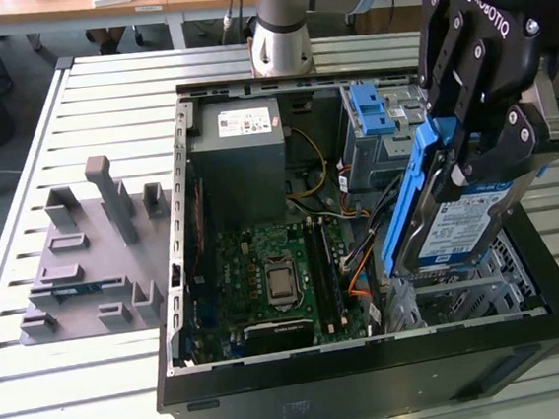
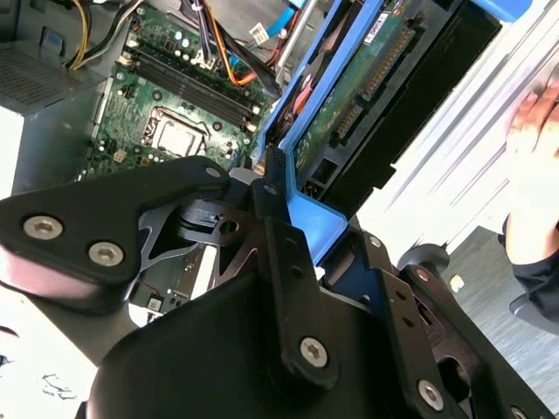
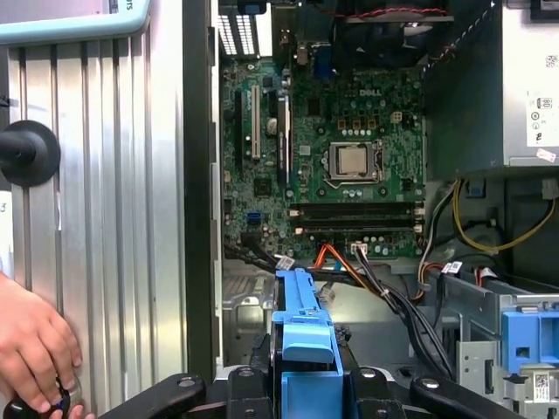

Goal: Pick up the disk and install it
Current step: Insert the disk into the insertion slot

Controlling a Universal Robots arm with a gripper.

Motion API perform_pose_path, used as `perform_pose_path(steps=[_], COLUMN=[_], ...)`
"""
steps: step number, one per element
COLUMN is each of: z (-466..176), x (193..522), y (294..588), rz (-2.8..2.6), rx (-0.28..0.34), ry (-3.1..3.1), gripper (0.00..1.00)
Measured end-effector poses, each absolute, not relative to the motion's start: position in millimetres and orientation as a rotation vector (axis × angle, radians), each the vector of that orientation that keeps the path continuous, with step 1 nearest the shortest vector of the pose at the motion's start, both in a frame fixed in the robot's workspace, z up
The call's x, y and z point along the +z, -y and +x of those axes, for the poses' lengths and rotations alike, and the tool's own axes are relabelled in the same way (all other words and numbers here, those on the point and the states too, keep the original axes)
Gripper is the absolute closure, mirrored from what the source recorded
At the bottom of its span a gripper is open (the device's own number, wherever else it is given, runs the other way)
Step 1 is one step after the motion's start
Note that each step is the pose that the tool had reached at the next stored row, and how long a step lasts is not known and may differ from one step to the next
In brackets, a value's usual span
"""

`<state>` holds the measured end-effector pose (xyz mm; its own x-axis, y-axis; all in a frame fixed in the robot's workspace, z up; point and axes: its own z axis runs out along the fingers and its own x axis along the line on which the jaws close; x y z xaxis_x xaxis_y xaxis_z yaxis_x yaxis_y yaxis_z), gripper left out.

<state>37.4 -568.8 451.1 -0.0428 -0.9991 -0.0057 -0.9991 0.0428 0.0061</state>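
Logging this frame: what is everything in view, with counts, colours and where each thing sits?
disk: one, silver with a white-and-blue label and blue frame, on edge, held above the case at the exterior view's right
computer case: one, black, open, on the table
motherboard: one, green, on the case floor
power supply: one, grey, far end of the case
latch piece: one, blue, far end, beside the power supply
fixture plate: one, grey, on the table at the exterior view's left
table: one, silver, slatted
hand: one, a person's, on the table outside the case
arm: one, grey, behind the case
gripper: one, black, shut on the disk
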Motion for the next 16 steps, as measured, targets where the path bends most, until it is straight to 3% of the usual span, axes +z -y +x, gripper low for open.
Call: perform_pose_path(steps=[16], z=[51], x=[448], y=[569], rz=[2.173], rx=[-0.013], ry=[2.268], gripper=[0.64])
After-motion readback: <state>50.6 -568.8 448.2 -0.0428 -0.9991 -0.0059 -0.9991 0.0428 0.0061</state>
